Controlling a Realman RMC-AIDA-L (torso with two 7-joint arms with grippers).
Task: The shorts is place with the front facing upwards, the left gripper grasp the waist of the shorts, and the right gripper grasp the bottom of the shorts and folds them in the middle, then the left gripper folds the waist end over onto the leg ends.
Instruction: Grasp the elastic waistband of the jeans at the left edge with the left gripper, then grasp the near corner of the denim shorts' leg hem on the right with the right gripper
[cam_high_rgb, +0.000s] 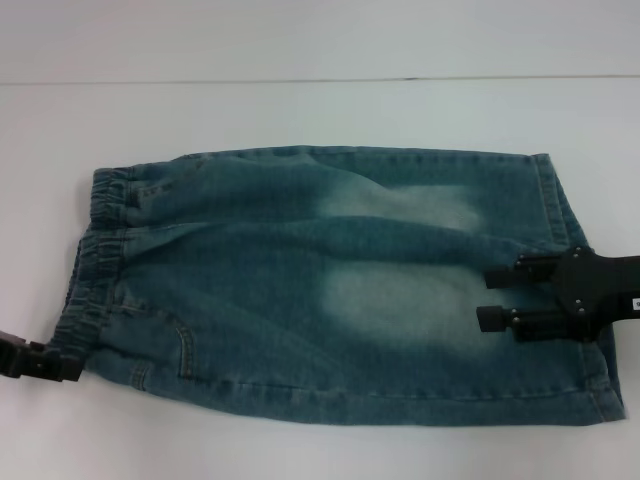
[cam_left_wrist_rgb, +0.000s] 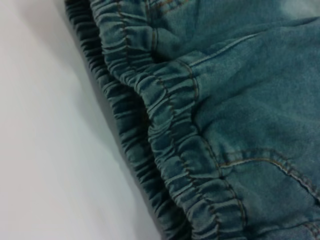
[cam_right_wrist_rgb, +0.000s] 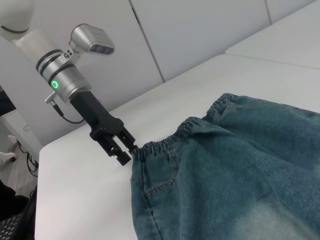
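— So, where do the shorts (cam_high_rgb: 340, 290) lie? Already folded lengthwise on the white table (cam_high_rgb: 300, 110), it seems: waist of the shorts (cam_high_rgb: 95, 255) toward the robot's left, leg ends (cam_high_rgb: 575, 290) toward its right, two layers of ruffled band showing in the left wrist view.

— And the left gripper (cam_high_rgb: 50, 365)? Down at the near corner of the waist, touching the elastic. Fingers (cam_right_wrist_rgb: 122, 150) look still partly open at the band's edge from the right wrist camera, so hard to call it a firm hold.

— Right gripper (cam_high_rgb: 490, 295)? Above the denim near the leg ends, both fingers spread, holding nothing.

— Step in hand? Probably the last one: carrying the waist over onto the leg ends.

— Next move? Needs a sure grip on both layers of elastic, a lift, then a sweep toward the hems. Right gripper sits in that path, so likely needs to clear first.
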